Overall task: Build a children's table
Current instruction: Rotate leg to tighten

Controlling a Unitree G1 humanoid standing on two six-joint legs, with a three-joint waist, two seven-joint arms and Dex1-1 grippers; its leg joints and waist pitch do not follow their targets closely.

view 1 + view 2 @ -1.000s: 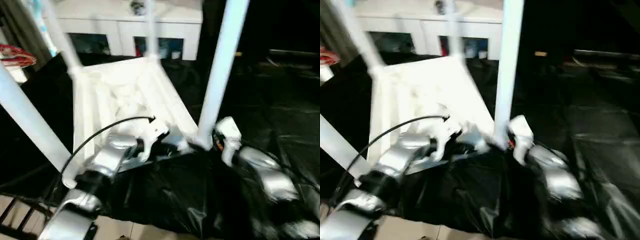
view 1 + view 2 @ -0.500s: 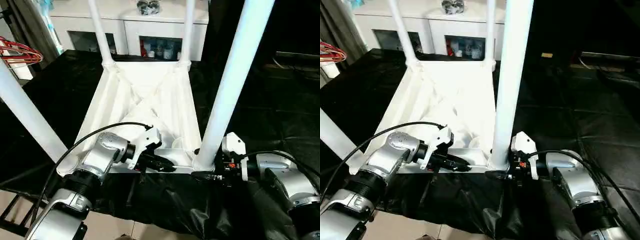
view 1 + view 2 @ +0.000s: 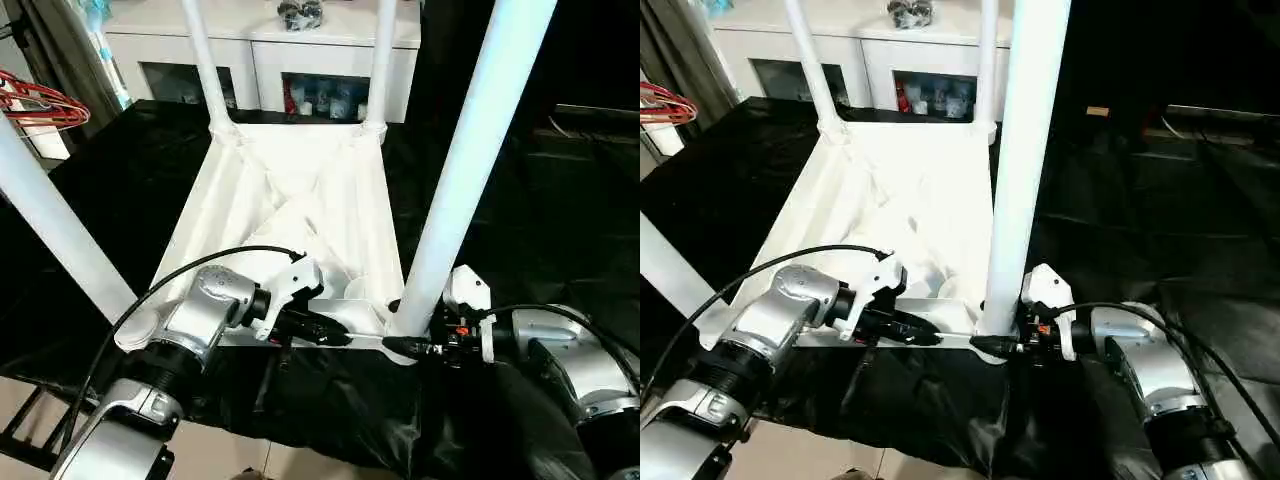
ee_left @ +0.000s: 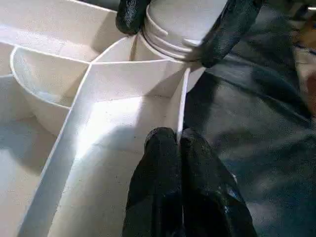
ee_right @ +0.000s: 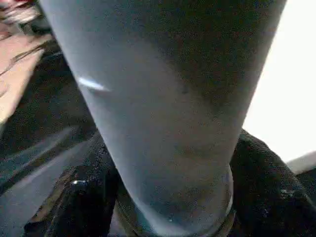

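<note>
We see the children's table (image 3: pixel 290 190) in smooth, glossy white plastic. Beneath it, crinkled black sheeting (image 3: pixel 340 400) shines; our forearms (image 3: pixel 205 310) look like brushed silver metal.

Overhead light overexposed the white table top (image 3: pixel 290 190), washing out rib detail. The black worktable covering (image 3: pixel 560 190) stayed dim, with faint sheen. Head views were sharp; the right wrist view was soft.

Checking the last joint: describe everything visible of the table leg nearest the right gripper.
The near right leg is a smooth white plastic tube, widening upward, standing slightly tilted in the corner socket of the upturned tabletop. The right gripper has a black finger on each side of its ribbed base. The left gripper pinches the tabletop's rim beside it.
</note>
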